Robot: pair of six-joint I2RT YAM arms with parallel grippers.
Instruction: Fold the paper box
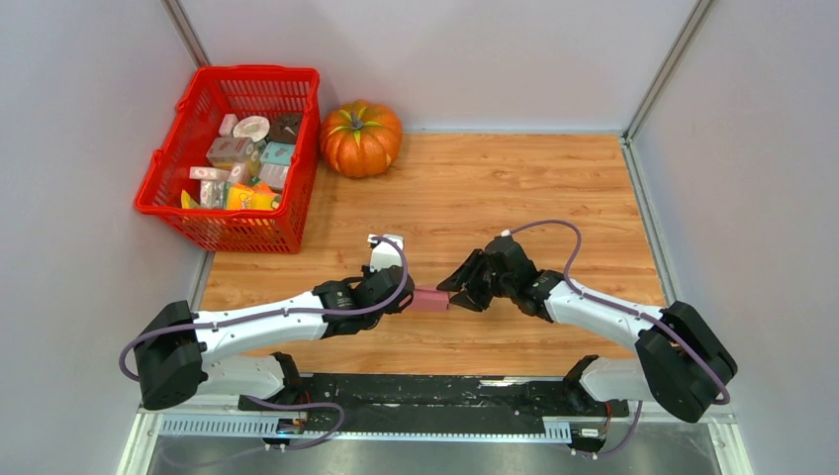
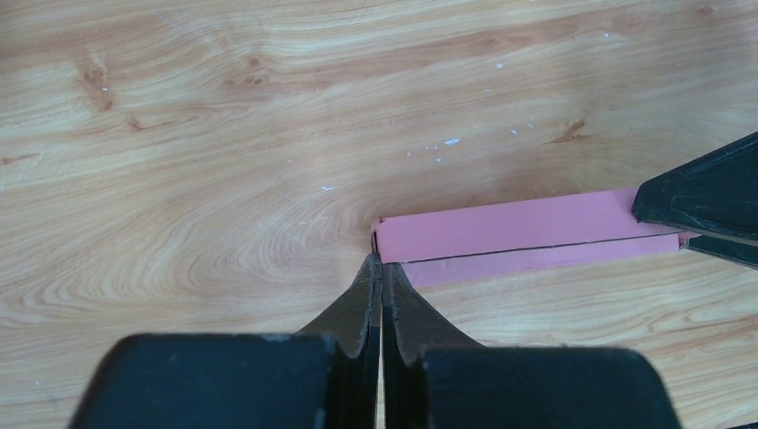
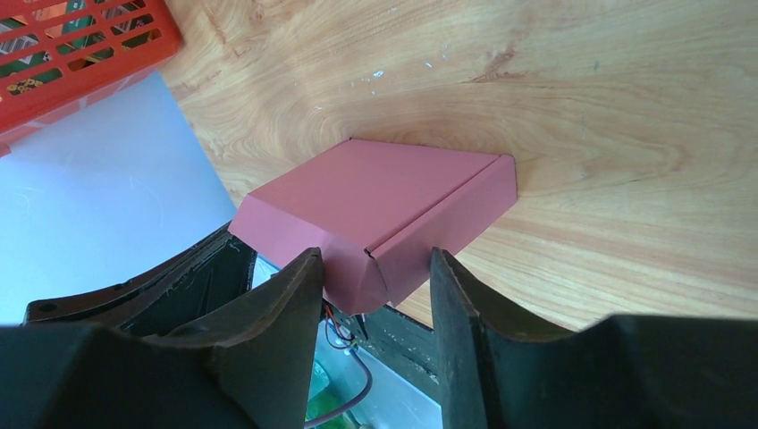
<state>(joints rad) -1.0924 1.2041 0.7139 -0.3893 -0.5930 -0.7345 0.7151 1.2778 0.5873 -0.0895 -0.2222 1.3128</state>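
The pink paper box point(image 1: 430, 299) is a folded, closed flat box held between my two grippers near the table's front edge. My left gripper point(image 1: 404, 295) is shut, its tips point(image 2: 382, 261) pinching the thin edge at the box's point(image 2: 518, 228) near left corner. My right gripper point(image 1: 457, 291) comes from the right and straddles the other end. In the right wrist view its jaws point(image 3: 375, 256) stand on both sides of the box's point(image 3: 375, 192) end flap, still closing on the card. The right fingers point(image 2: 706, 192) also show on both sides of the box's far end.
A red basket point(image 1: 252, 71) full of small packages stands at the back left, with an orange pumpkin point(image 1: 360, 139) beside it. The wooden table point(image 1: 534, 188) has grey walls on three sides. The black arm rail point(image 1: 416, 391) runs along the near edge.
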